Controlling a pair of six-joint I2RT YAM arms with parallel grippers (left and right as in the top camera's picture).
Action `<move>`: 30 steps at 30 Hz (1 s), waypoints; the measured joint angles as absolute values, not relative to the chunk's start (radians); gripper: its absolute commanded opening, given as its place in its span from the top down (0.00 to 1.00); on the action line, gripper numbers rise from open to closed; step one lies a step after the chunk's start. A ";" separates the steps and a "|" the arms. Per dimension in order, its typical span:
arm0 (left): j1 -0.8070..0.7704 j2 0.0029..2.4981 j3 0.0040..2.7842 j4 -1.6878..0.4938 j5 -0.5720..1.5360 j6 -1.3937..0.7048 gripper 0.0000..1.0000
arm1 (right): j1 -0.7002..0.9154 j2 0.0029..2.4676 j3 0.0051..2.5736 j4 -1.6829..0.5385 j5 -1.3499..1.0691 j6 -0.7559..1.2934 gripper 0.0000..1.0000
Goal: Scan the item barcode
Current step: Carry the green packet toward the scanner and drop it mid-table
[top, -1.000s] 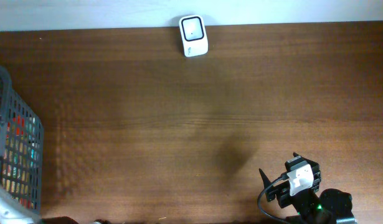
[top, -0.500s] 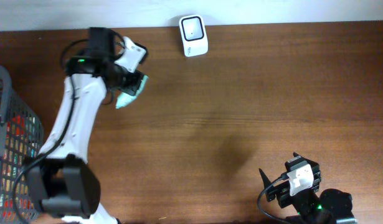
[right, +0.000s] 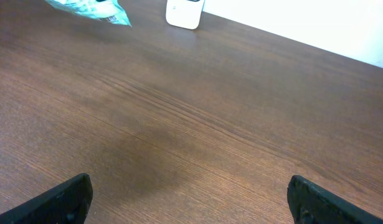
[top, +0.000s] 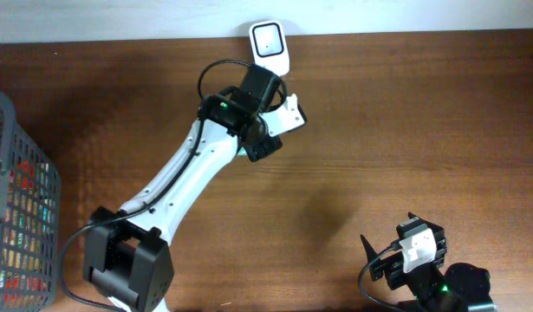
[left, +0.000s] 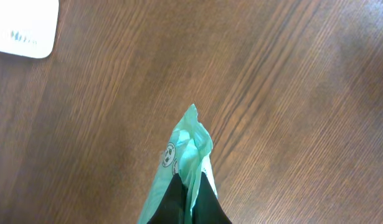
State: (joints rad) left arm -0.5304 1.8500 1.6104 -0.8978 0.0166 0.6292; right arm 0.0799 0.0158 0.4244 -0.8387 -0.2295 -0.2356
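Left gripper (left: 190, 202), pinching a green packet (left: 182, 155), has swung up beside the 12 o'clock scanner (top: 269, 49), so scanning looks near; right gripper (right: 191, 200) gapes wide.

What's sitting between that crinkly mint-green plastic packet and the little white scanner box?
Nothing. Only bare brown wooden table separates the mint-green plastic packet from the white scanner box; the left wrist view shows it best.
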 measured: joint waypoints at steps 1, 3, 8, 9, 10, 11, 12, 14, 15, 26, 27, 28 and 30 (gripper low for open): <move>-0.542 1.850 1.610 -0.898 0.007 0.629 1.00 | 0.080 0.016 0.424 -0.839 -0.229 -0.235 0.01; -0.562 1.850 1.610 -0.895 0.000 0.629 1.00 | 0.080 0.016 0.424 -0.839 -0.229 -0.235 0.01; -0.584 1.864 1.610 -0.872 0.054 0.627 1.00 | 0.080 0.016 0.424 -0.839 -0.229 -0.236 0.01; -0.589 1.880 1.610 -0.871 0.056 0.625 1.00 | 0.080 0.016 0.424 -0.839 -0.229 -0.236 0.01; -0.594 1.909 1.610 -0.870 0.056 0.625 1.00 | 0.080 0.016 0.424 -0.839 -0.229 -0.236 0.01; -0.596 1.946 1.610 -0.869 0.056 0.625 1.00 | 0.080 0.016 0.424 -0.839 -0.229 -0.236 0.01; -0.596 1.979 1.610 -0.862 0.055 0.625 1.00 | 0.080 0.016 0.424 -0.839 -0.229 -0.236 0.01; -0.596 2.050 1.610 -0.830 0.052 0.624 1.00 | 0.080 0.016 0.424 -0.839 -0.229 -0.236 0.01; -0.596 2.066 1.609 -0.812 0.053 0.624 0.96 | 0.080 0.016 0.424 -0.839 -0.229 -0.236 0.01; -0.564 2.078 1.795 -0.824 0.044 0.447 0.01 | 0.080 0.016 0.424 -0.838 -0.229 -0.236 0.01; -0.544 2.068 1.852 -0.878 0.045 0.421 0.01 | 0.080 0.016 0.424 -0.839 -0.229 -0.236 0.01; -0.511 2.049 1.915 -0.932 0.044 0.391 0.01 | 0.080 0.016 0.424 -0.838 -0.229 -0.236 0.01; -0.432 1.995 2.024 -1.026 0.044 0.356 0.01 | 0.080 0.016 0.424 -0.839 -0.229 -0.235 0.01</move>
State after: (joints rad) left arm -0.4324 1.9953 2.0243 -1.0260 0.0441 0.3565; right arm 0.0799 0.0158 0.4244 -0.8394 -0.2295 -0.2352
